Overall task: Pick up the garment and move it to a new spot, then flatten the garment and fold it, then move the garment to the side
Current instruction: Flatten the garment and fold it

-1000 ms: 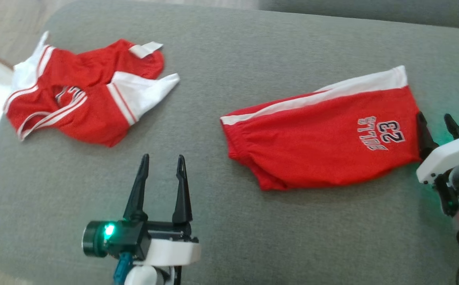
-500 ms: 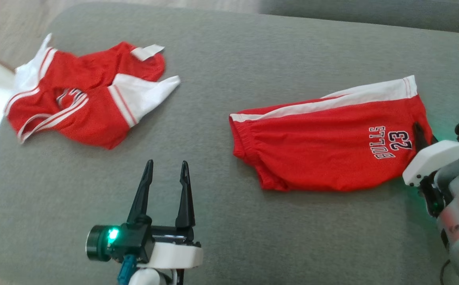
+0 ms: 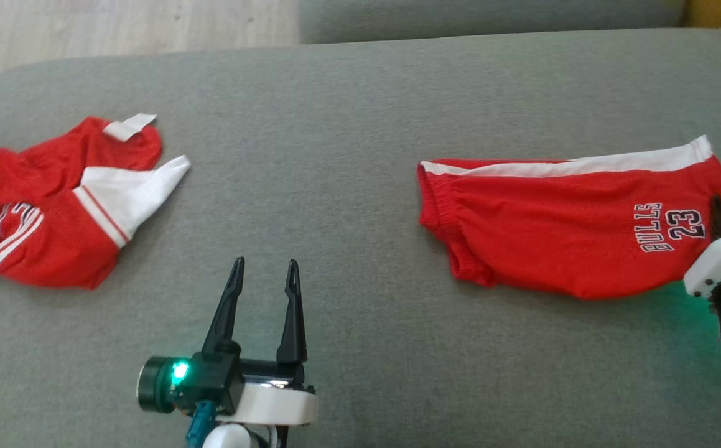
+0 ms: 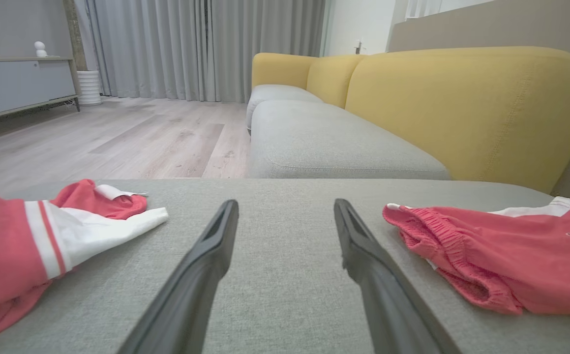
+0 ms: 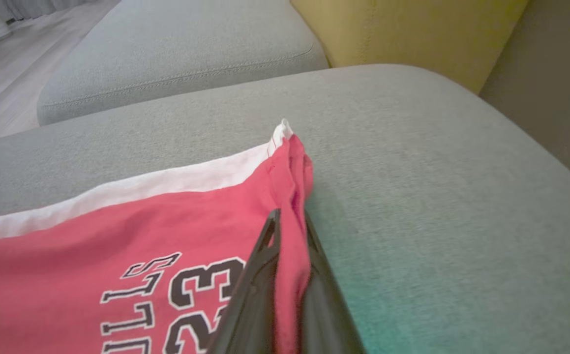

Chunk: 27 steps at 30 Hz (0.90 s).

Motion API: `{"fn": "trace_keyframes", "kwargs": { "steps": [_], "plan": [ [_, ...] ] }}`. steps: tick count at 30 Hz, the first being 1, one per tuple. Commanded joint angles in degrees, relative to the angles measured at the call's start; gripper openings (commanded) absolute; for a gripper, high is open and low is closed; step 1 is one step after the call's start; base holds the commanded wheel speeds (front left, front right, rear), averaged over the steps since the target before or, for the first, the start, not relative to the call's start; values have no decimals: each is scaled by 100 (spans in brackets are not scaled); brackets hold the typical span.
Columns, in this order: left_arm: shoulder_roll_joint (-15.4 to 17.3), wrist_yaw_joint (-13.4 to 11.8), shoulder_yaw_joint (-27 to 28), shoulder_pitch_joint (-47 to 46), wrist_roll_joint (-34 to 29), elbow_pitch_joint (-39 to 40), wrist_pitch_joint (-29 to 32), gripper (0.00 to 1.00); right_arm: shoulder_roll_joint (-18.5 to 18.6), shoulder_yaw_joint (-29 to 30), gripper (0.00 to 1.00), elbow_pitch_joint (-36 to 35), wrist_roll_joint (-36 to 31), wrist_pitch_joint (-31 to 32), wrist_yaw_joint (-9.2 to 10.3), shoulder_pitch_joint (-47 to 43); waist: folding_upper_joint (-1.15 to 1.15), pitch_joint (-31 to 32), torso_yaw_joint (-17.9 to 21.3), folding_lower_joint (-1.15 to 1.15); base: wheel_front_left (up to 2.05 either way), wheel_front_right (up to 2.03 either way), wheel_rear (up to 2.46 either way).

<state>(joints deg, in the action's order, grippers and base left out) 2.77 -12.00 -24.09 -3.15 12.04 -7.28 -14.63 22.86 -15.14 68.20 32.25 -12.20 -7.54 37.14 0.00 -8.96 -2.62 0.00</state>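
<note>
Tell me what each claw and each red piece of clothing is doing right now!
left claw: open, holding nothing.
right claw: shut, pinching the edge of the shorts.
shorts: lying folded on the grey cushion, one end gripped.
jersey: crumpled on the cushion, nothing touching it.

Matt red cloth shorts (image 3: 553,249); coarse grey woven cushion (image 3: 348,155); my fingers (image 4: 201,275), smooth matt dark plastic; floor (image 4: 142,137), pale satin wood.
</note>
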Motion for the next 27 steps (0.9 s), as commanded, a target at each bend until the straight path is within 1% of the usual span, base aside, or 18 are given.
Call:
{"fn": "trace_keyframes", "kwargs": {
  "steps": [1,6,12,15,16,22,23,24,25,26,27],
  "plan": [
    [11,17,161,-144,-63,129,-37,100,110,-85,0,-126,-53,-120,5,149,0,47,71,0,0,0,0],
    [11,28,151,-125,-61,69,-37,100,28,-95,0,-298,-195,-226,5,241,0,148,98,0,0,0,0],
    [11,58,173,-29,-77,-18,-37,100,-347,-250,0,-945,-545,-273,5,380,0,333,54,0,0,0,0],
    [11,70,176,14,-75,-48,-37,100,-660,-378,0,-1282,-731,-276,5,397,0,415,-4,0,0,0,0],
    [11,68,159,35,-69,-61,-37,100,-911,-486,0,-1450,-782,-256,5,367,0,453,-66,0,0,0,0],
    [11,49,127,79,-39,-69,-37,100,-1566,-945,0,-1875,-864,-13,5,120,0,490,-284,0,0,0,0],
    [11,43,131,90,-33,-72,-37,100,-1646,-1039,1,-1930,-862,46,5,48,0,488,-310,0,0,0,0],
    [11,37,135,101,-29,-75,-37,100,-1711,-1135,17,-1974,-859,108,5,-30,0,486,-333,0,0,0,0],
    [11,33,136,107,-24,-76,-37,100,-1759,-1226,41,-2007,-864,159,5,-111,0,480,-359,0,0,0,0],
    [10,31,134,108,-14,-77,-37,100,-1795,-1312,98,-2039,-875,192,5,-191,0,474,-382,0,0,0,0],
    [10,28,131,105,-3,-81,-37,100,-1819,-1390,100,-2069,-894,208,5,-275,0,476,-403,0,0,0,0]
  ]
}}
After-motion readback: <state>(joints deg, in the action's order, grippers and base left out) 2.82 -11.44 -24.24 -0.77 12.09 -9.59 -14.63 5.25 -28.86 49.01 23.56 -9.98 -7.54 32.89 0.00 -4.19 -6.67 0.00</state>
